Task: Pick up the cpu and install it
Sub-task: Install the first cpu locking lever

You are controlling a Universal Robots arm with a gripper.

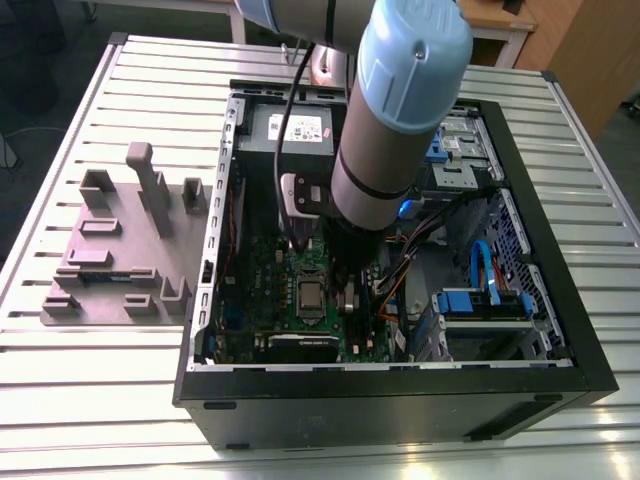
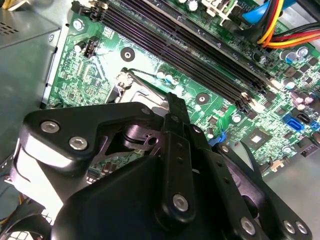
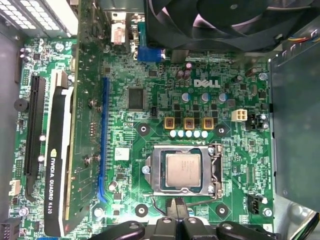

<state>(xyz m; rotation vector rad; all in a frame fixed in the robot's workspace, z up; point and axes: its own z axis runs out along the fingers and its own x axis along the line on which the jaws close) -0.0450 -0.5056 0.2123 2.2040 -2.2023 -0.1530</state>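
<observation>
A robot arm reaches into an open computer case (image 1: 590,385) lying on a slatted tabletop (image 1: 120,400), its claw (image 3: 176,212) poised low over the green board (image 3: 165,100). In the first wrist view the cpu (image 3: 183,170) lies flat and square inside its metal-framed socket (image 3: 156,170), just ahead of the claw's tips, apparently already seated; the claw carries nothing. The tips look drawn close together there, though whether they are fully together cannot be told. Judging from this, the work now calls for a straight, level approach that keeps clear of the socket frame and the thin lever wire just below the tips, and no sideways push on the chip. Besides the board, the case holds a graphics card (image 3: 55,165) standing in a slot well off to the claw's side, a grey box (image 1: 290,130) with a white label beyond the arm, drive bays with blue fittings (image 1: 470,300) and bundled cables (image 2: 272,22). A grey fixture plate (image 1: 110,250) sits outside the case.
</observation>
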